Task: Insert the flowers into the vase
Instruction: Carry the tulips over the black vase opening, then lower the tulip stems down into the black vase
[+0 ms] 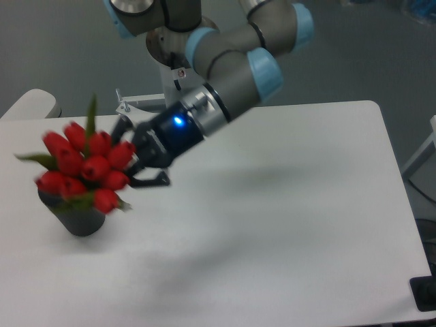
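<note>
The flowers (85,165), a bunch of red tulip buds with green leaves, hang in the air at the left and are motion-blurred. My gripper (136,160) is shut on their stems from the right side, with the arm reaching in from the upper right. The vase (80,219), a dark grey cylinder, stands on the white table (286,225) directly below the bunch. The buds cover the vase's top and its hole, so only its lower body shows. I cannot tell whether the stems touch the vase.
The robot's base column (178,75) stands at the table's far edge behind the arm. A pale rounded object (30,103) sits at the far left beyond the table. A dark item (424,293) shows at the lower right corner.
</note>
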Controlling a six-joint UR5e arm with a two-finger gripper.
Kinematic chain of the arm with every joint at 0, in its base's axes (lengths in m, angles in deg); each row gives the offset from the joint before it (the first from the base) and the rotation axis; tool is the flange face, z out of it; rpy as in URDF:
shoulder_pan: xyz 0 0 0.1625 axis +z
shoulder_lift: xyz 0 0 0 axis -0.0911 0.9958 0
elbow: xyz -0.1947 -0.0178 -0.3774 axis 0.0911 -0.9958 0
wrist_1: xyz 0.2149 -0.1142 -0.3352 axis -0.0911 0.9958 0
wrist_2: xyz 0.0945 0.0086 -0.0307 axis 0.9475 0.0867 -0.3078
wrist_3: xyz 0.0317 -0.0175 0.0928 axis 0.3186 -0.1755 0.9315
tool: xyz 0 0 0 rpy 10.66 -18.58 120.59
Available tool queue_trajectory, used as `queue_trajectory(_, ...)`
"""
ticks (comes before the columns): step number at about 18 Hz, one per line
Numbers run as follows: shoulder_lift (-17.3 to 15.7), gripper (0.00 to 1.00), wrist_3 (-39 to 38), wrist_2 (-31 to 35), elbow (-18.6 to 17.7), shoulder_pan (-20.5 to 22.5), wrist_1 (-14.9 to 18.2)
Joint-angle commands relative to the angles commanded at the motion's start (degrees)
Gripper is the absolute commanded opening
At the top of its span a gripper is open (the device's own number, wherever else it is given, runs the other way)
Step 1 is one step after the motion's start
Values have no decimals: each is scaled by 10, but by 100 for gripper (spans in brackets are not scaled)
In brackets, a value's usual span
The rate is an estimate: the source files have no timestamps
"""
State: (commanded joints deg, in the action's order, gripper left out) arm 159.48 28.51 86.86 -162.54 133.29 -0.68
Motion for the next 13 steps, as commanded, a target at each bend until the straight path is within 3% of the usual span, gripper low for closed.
queue_trajectory(6,-5,27,6,-49,3,-16,-3)
queue_trajectory(13,3,27,44,-51,-4,-39,-30)
